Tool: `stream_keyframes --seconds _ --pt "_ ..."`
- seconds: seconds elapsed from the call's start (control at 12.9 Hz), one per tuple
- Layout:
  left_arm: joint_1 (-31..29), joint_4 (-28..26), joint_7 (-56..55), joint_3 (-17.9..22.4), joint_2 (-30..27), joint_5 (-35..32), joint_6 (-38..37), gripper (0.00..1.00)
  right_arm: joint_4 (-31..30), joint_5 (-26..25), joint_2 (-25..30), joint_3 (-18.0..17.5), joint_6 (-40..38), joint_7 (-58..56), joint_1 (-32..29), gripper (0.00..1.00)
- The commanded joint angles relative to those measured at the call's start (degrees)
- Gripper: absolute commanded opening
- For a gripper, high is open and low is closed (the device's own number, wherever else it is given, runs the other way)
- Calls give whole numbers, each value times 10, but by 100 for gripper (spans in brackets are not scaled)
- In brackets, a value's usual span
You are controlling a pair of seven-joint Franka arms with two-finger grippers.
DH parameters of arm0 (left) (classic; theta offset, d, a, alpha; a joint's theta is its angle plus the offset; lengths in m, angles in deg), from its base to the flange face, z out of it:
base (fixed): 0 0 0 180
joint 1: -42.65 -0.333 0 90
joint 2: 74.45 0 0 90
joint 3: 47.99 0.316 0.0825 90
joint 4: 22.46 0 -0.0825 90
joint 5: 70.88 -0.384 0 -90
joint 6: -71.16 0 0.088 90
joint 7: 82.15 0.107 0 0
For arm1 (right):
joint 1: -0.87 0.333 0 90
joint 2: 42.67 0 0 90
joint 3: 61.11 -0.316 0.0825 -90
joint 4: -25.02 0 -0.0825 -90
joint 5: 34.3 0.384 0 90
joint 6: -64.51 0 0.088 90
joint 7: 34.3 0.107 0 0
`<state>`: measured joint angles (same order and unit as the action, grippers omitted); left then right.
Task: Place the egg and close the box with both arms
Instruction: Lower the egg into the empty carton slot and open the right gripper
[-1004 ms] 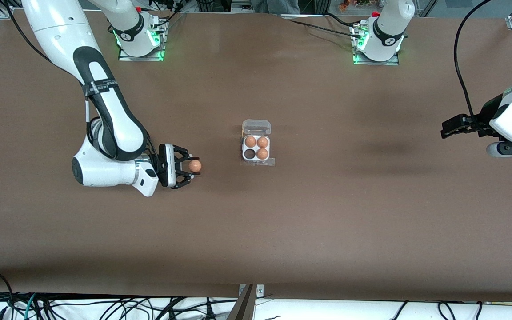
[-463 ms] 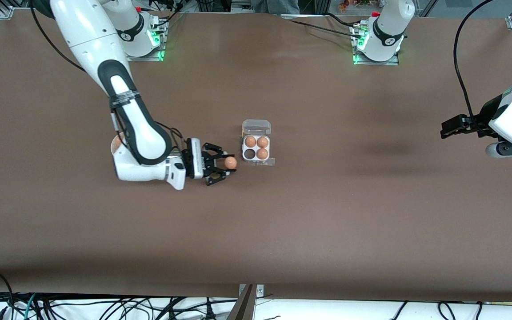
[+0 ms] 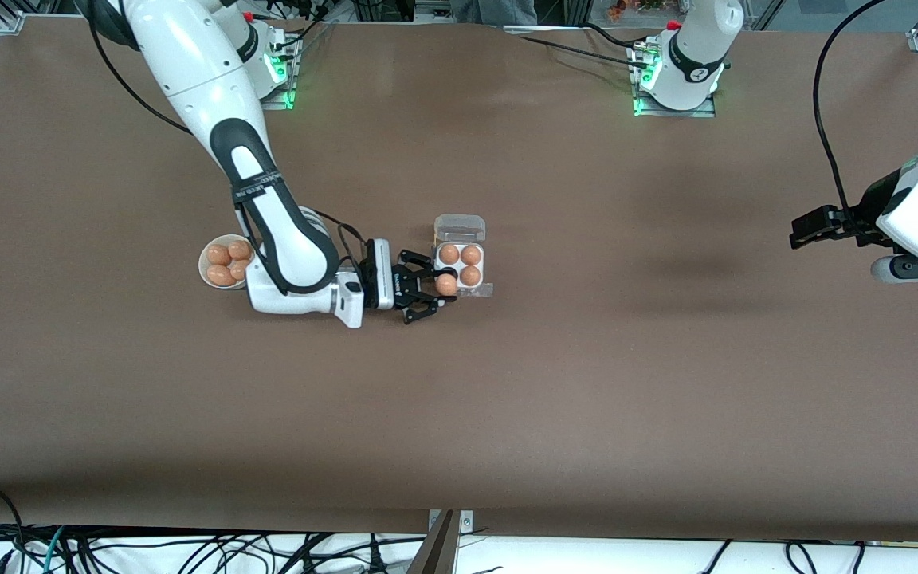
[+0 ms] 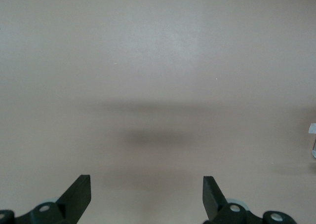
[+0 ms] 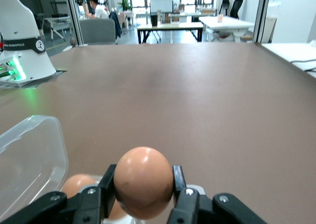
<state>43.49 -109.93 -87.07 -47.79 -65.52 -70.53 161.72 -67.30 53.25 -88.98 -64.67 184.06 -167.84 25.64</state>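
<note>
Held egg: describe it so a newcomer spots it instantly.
Find the clear egg box mid-table, lid open. At its corner toward the right arm's end, the right gripper is shut on one egg over the vacant cell; the other eggs lie in cells or in the bowl.

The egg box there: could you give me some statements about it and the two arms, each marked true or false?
1. The right pincer grips an egg over the box. True.
2. The box lid is shut. False: it stands open.
3. The box already holds three eggs. True.
4. The left pincer grips an egg too. False: it is open and holds nothing, over bare table at the left arm's end.
5. The bowl is empty. False: it holds eggs.
</note>
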Motion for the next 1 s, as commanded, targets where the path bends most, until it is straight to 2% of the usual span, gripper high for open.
stream_keyframes --seconds 0.0,0.93 --pt "-2 15 7 -2 7 0 -4 100 12 23 -12 0 5 -31 9 17" --pt "7 14 0 -7 12 1 -6 100 -31 23 -15 0 -32 -76 4 18"
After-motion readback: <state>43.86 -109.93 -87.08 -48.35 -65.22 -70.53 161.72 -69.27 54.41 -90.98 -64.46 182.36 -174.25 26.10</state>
